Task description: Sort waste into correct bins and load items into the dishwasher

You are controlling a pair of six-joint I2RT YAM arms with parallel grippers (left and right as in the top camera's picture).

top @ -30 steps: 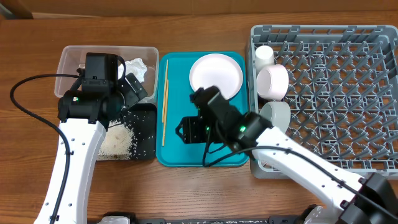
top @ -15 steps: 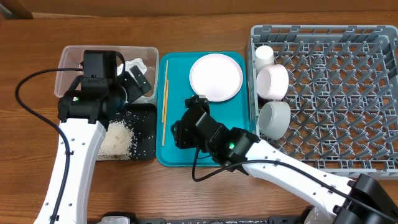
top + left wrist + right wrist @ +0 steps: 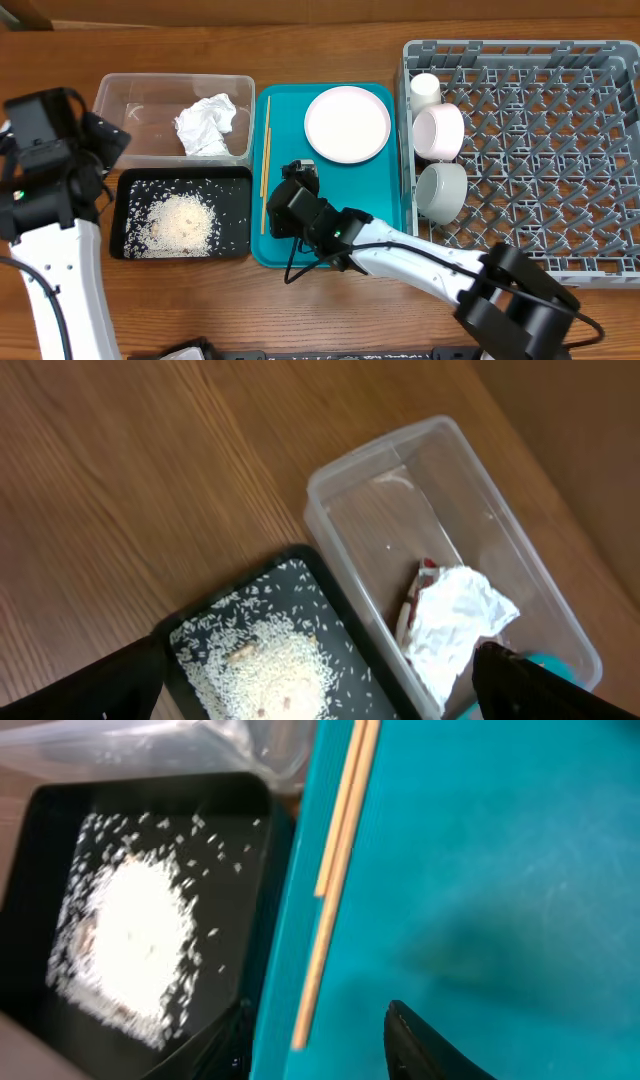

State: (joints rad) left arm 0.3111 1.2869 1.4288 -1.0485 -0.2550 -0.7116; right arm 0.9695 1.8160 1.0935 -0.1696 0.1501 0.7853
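While, from overhead, the left arm stood bent at the table's [image 3: 200,300] left edge, claw [image 3: 105,162] beside the tub [image 3: 130,95], the right arm lay stretched low over the teal tray [image 3: 385,190], claw [image 3: 278,218] beside the chopsticks [image 3: 265,165]. From the left wrist, the claw gaped empty above tissue [image 3: 455,620] and rice [image 3: 265,675]. From the right wrist, the claw hung parted, empty, chopsticks just ahead.

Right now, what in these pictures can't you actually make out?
- Red snack wrapper: left wrist view, mostly buried under the tissue; overhead, not visible.
- Rice: right wrist view, blurred and glaring, heap's grains merge.
- Dish rack: overhead, right side cut off by the frame.
- Right gripper: right wrist view, only fingertips show, rest cut off at the bottom edge.
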